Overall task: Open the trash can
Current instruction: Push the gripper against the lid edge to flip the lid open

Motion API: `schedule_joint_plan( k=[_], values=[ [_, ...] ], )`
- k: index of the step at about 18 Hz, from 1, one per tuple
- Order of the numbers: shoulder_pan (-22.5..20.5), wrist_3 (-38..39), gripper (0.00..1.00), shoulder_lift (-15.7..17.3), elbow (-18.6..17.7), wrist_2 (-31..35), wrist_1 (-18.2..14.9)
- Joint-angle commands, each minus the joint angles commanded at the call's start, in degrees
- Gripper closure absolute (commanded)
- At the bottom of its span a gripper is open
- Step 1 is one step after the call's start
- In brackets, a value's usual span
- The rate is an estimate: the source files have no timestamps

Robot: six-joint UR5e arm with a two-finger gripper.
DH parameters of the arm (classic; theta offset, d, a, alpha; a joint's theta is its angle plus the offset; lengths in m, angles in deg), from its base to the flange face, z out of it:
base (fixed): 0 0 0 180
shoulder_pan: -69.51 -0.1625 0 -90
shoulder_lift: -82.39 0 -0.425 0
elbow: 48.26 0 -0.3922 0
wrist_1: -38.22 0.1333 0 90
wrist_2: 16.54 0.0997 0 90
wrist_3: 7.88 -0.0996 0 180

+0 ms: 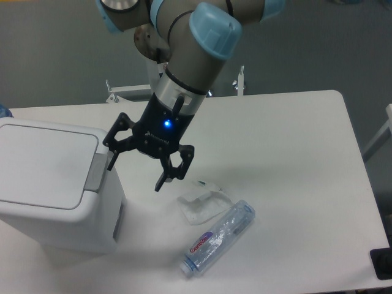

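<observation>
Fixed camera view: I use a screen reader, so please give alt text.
An open end effector hangs beside the closed white trash can, near its grey push tab. A plastic bottle lies on the white table.

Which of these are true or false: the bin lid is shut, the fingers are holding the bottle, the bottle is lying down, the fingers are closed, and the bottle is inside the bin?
1. The trash can has its lid shut. True.
2. The gripper is holding the bottle. False: it holds nothing, and the bottle lies apart from it on the table.
3. The bottle is lying on its side. True.
4. The fingers are closed together. False: they are spread open.
5. The bottle is inside the trash can. False: it lies on the table to the right of it, next to a clear plastic wrapper.
</observation>
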Motion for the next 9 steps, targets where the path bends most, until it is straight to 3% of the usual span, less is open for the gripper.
schedule_joint_plan(
  k=[9],
  values=[
    [0.88, 0.00, 0.00, -1.23, -0.27, 1.31, 0.00]
  ],
)
